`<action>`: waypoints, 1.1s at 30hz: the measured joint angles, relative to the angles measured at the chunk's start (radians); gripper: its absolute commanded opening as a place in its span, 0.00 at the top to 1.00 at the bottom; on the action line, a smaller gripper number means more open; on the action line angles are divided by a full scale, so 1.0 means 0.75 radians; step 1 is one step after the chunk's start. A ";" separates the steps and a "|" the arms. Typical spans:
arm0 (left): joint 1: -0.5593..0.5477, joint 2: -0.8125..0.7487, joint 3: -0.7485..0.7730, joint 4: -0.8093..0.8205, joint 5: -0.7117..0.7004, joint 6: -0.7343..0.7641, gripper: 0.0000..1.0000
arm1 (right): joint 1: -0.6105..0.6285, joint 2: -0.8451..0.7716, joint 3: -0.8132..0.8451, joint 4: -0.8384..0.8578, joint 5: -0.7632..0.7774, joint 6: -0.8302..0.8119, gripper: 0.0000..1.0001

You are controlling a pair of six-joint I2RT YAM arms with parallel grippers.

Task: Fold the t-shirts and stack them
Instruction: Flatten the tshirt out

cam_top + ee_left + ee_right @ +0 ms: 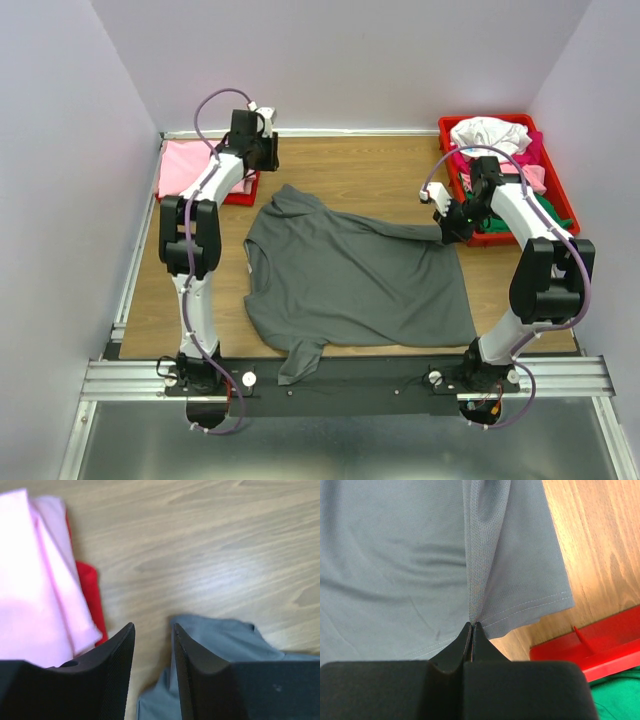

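Dark grey t-shirt (pixel 360 275) spread mid-frame, wrinkled, right corner drawn up into a ridge, folded pink t-shirt (pixel 188 165) upper left, heap of white, magenta and green t-shirts (pixel 488 132) upper right.

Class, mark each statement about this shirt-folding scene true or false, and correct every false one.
1. The right hand pinches the edge of the grey t-shirt. True.
2. The left hand grips the grey t-shirt. False: its fingers stand apart with nothing between them.
3. A pink t-shirt lies on the left red tray. True.
4. The right red tray holds nothing. False: a heap of clothes, white, pink and green, fills it.
5. The grey t-shirt is folded into a neat square. False: it lies spread out on the table.
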 measured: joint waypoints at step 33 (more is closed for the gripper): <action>0.009 0.258 0.267 -0.135 0.357 -0.049 1.00 | 0.000 0.005 0.020 -0.005 -0.018 0.019 1.00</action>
